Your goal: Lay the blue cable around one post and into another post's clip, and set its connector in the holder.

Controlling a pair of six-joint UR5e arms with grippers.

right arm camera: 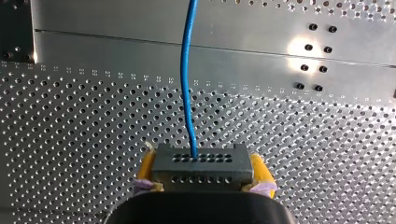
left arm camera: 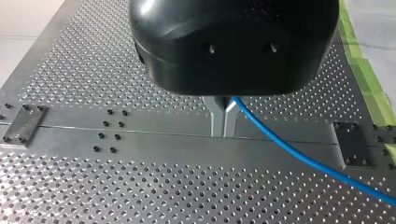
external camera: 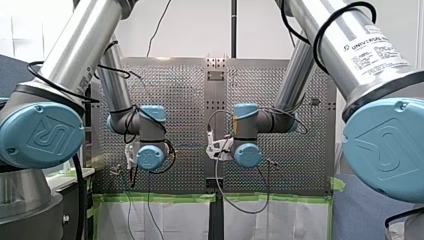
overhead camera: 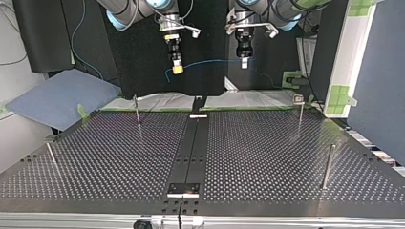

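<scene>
The perforated grey metal table point(overhead camera: 267, 157) carries four thin upright metal posts point(overhead camera: 327, 167). Raised clear of it, my right gripper point(right arm camera: 201, 176) clamps the dark grey holed connector block point(right arm camera: 200, 161) between yellow pads. My left gripper point(left arm camera: 223, 122), metal fingers together, pinches the thin blue cable point(left arm camera: 289, 150), which spans the air between both grippers
</scene>
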